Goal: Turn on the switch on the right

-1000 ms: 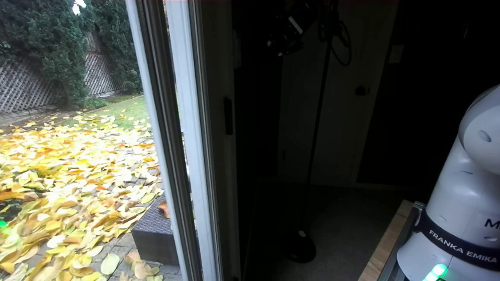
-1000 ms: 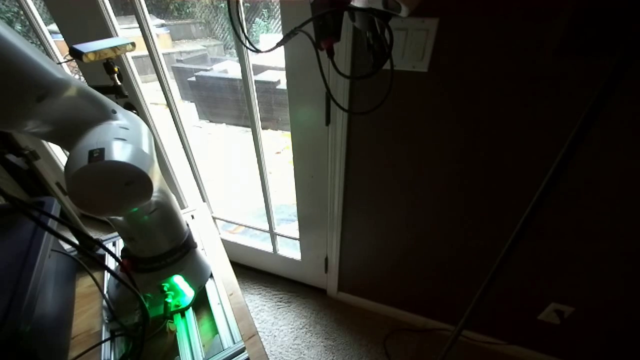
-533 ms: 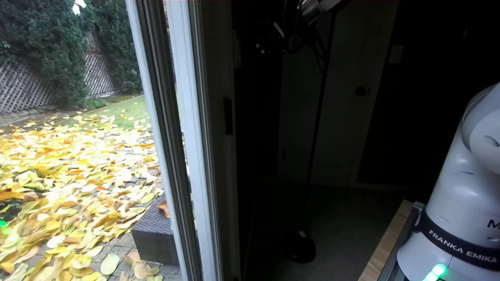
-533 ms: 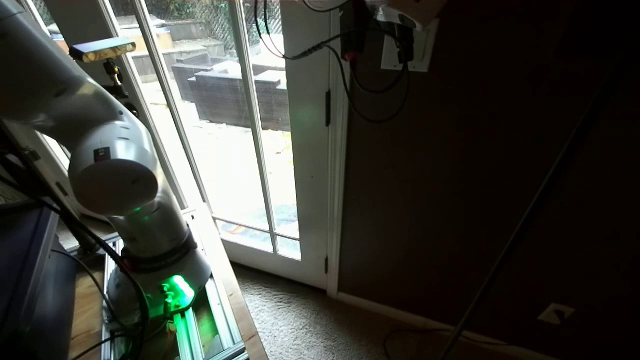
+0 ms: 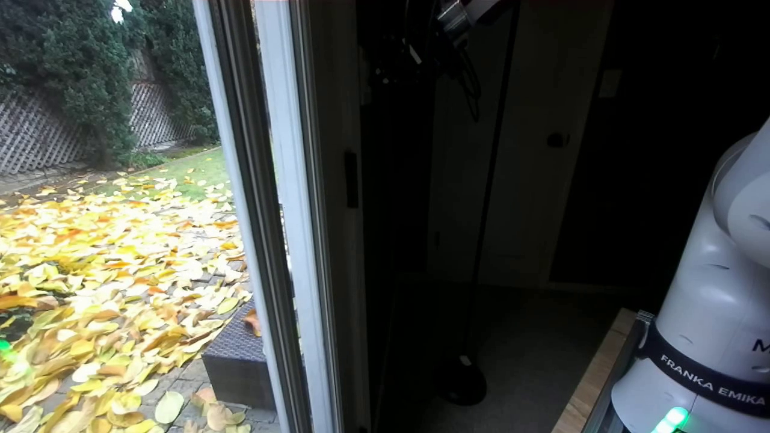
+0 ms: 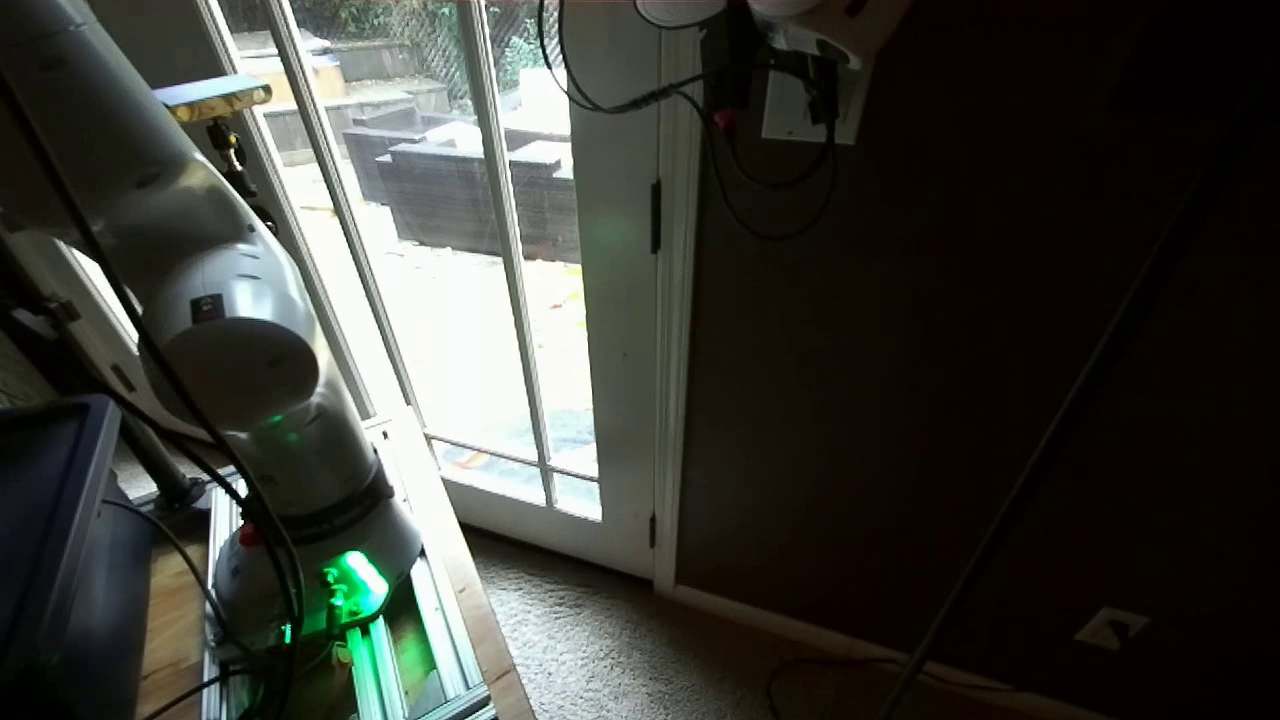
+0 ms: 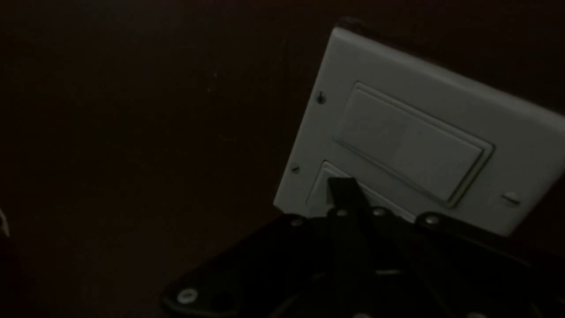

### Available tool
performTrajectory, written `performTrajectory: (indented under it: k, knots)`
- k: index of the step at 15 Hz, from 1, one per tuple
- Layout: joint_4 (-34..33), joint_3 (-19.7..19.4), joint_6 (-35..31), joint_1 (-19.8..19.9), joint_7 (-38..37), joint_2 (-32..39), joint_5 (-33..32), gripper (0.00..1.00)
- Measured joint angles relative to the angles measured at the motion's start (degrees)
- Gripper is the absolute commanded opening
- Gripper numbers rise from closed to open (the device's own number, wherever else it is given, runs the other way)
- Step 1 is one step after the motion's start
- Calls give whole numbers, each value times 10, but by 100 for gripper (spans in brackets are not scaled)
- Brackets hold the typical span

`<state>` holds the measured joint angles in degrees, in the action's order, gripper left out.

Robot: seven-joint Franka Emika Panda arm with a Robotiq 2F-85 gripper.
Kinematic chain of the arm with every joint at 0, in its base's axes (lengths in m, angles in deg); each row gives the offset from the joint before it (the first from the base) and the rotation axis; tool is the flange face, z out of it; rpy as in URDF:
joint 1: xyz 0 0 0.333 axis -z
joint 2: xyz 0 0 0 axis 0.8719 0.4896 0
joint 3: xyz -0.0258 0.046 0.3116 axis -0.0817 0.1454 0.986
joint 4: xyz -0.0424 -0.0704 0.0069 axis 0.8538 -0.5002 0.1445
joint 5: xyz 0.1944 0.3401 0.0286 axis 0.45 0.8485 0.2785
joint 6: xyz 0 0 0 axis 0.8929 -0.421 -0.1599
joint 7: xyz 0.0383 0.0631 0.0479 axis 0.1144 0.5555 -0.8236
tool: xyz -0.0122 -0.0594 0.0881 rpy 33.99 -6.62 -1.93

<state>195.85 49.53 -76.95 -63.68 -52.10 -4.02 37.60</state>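
A white switch plate point(image 7: 529, 145) with two rocker switches is on the dark wall in the wrist view, tilted in the picture. One rocker point(image 7: 410, 141) shows whole. The other rocker point(image 7: 318, 194) is mostly hidden behind my gripper point(image 7: 343, 182). The gripper is shut with nothing visible between its fingers. Its tips overlap the partly hidden rocker; whether they touch it I cannot tell. In an exterior view the plate point(image 6: 790, 115) is partly covered by the wrist and its cables, and the fingertips are hidden. The gripper is a dark shape in an exterior view point(image 5: 391, 66).
A glass door point(image 6: 625, 300) with a white frame stands beside the wall. Loose cables point(image 6: 770, 235) hang from the wrist in front of the wall. A thin dark pole point(image 5: 490, 180) stands on a round base point(image 5: 460, 382). A wall outlet point(image 6: 1110, 628) is low down.
The gripper has moved left in an exterior view. In another exterior view the wrist and its hanging cables have moved right, across the switch plate.
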Motion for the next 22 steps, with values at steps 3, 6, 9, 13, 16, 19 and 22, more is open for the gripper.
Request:
performTrajectory:
  k: [3,6,9,13,16,19,22]
  knots:
    - [0,3,0,3,8,0,1,0]
    - [0,4,0,4,19,1,1,0]
    - [-1,7,0,7,41,2,0,0]
    - [-5,7,8,11,75,4,-7,0]
    - [-13,10,20,17,79,7,-36,0]
    - [-22,14,36,23,75,11,-77,0]
    - [-29,15,47,26,66,18,-110,0]
